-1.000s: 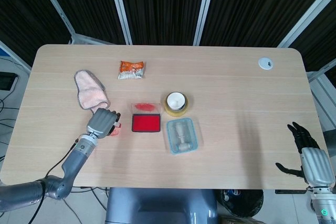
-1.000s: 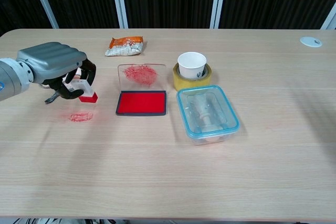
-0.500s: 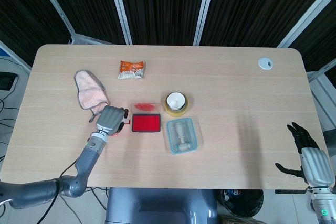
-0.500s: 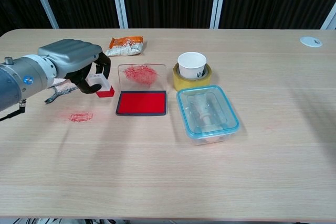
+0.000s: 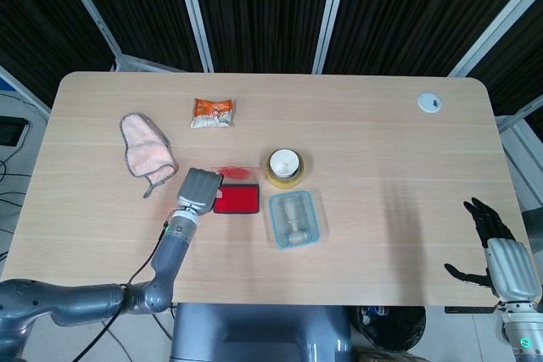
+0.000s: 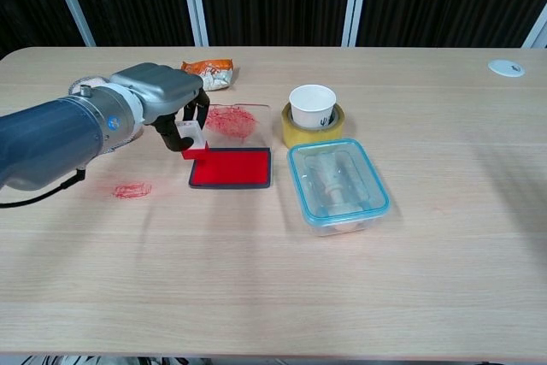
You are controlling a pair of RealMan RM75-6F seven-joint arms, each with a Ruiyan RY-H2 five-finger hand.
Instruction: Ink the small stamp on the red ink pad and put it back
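My left hand grips the small stamp, a clear block with a red base, just above the left edge of the red ink pad. The pad's clear lid, smeared red, stands open behind it. In the head view the hand hides the stamp. A red stamp mark lies on the table to the left. My right hand hangs open over the table's near right corner, holding nothing.
A clear lidded box lies right of the pad. A white cup in a yellow tape roll stands behind it. A snack packet, a pink cloth and a white disc also lie on the table.
My left hand has carried the small stamp rightward from beside the red mark to the ink pad's left edge. The right hand has not moved.
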